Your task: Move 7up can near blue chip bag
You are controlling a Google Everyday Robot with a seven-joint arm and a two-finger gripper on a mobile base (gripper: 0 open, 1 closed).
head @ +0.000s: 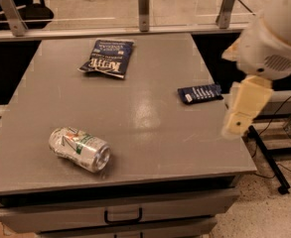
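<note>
Camera view over a grey worktop (155, 138) above a drawer unit, with the white arm (271, 38) reaching in from the right and its gripper (239, 115) hanging at the right edge, well apart from the things to be moved; it is open. At the far side, left of centre, the blue chip bag (107, 57), flat, crinkled, white lettering up. Near the front left corner, well apart from the bag, the 7up can (79, 149), on its side, dented, one round end turned towards the front right. Near the right edge and the gripper, a narrow dark-blue packet (200, 93), no part of the job. Can likely light, thin-walled and easily crushed further, smooth and prone to rolling on its side. Best taken from above across the middle of the barrel, squeezing gently on the two long sides, not the ends.
</note>
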